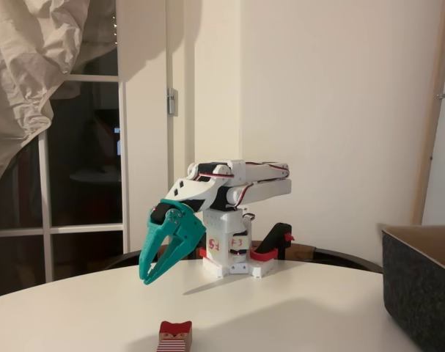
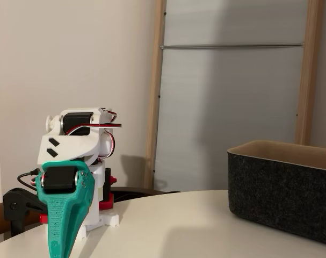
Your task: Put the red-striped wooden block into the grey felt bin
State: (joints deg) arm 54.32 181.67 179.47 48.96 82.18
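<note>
The block [image 1: 175, 336] is lying at the bottom centre of a fixed view, nearest the camera, on the white surface [image 1: 295, 308], striped face forward. The bin [image 1: 421, 282] is sitting at the right edge, well apart from it. Behind the block, left of centre, the teal gripper [image 1: 155, 273] is hanging above the surface, tips pointing down, fingers slightly apart and holding nothing. The white arm [image 1: 233, 187] is folding back over its base.
</note>
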